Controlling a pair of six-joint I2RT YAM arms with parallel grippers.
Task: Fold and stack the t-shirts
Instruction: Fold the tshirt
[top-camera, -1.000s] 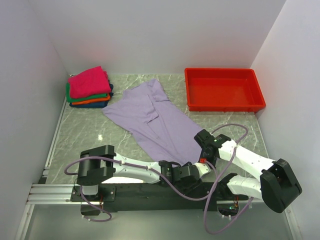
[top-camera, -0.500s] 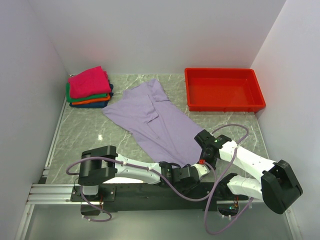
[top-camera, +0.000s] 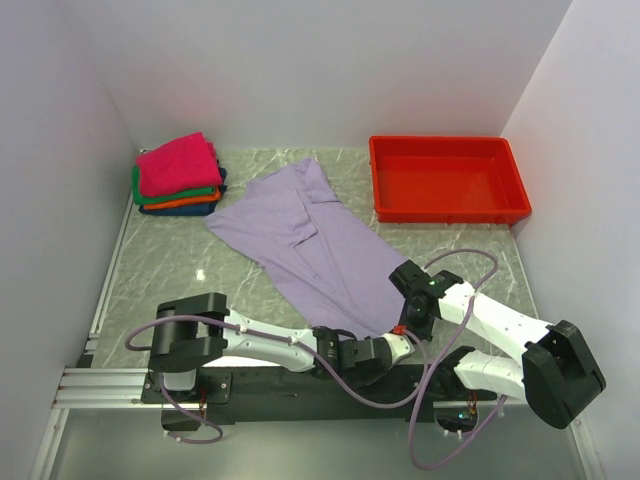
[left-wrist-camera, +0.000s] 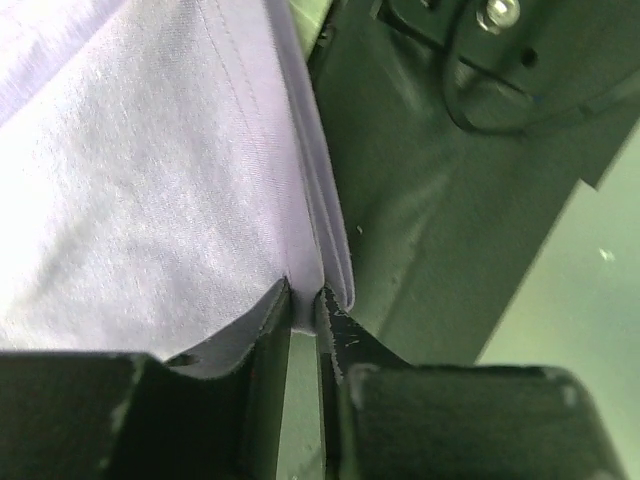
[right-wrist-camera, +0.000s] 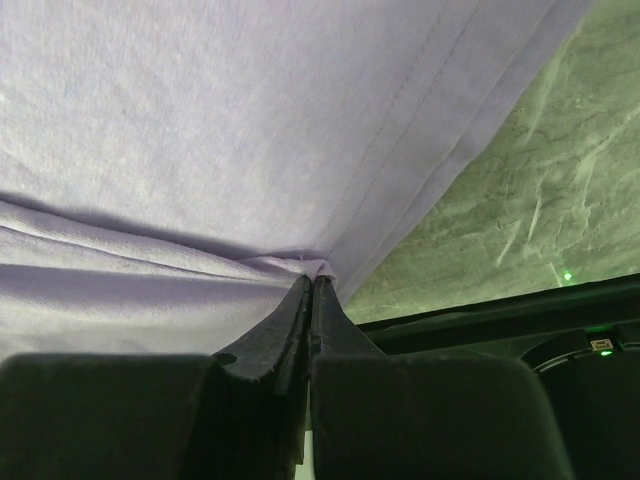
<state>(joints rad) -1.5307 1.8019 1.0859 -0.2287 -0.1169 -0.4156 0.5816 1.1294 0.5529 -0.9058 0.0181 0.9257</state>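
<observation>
The lavender t-shirt (top-camera: 310, 240) lies spread aslant across the middle of the table, its hem toward me. My left gripper (top-camera: 398, 346) is shut on the shirt's near hem edge (left-wrist-camera: 305, 285) low by the table's front. My right gripper (top-camera: 402, 320) is shut on the hem's right corner (right-wrist-camera: 312, 268), just above the left one. A stack of folded t-shirts (top-camera: 178, 175) sits at the back left: magenta-pink on top, then green, orange and dark blue.
A red plastic tray (top-camera: 447, 179) stands at the back right. White walls close in the table on three sides. The black base rail (top-camera: 300, 382) runs along the front edge, with purple cables looping near both arms.
My left gripper has moved slightly nearer with the hem. The right gripper has stayed still. The shirt's near corner has bunched a little.
</observation>
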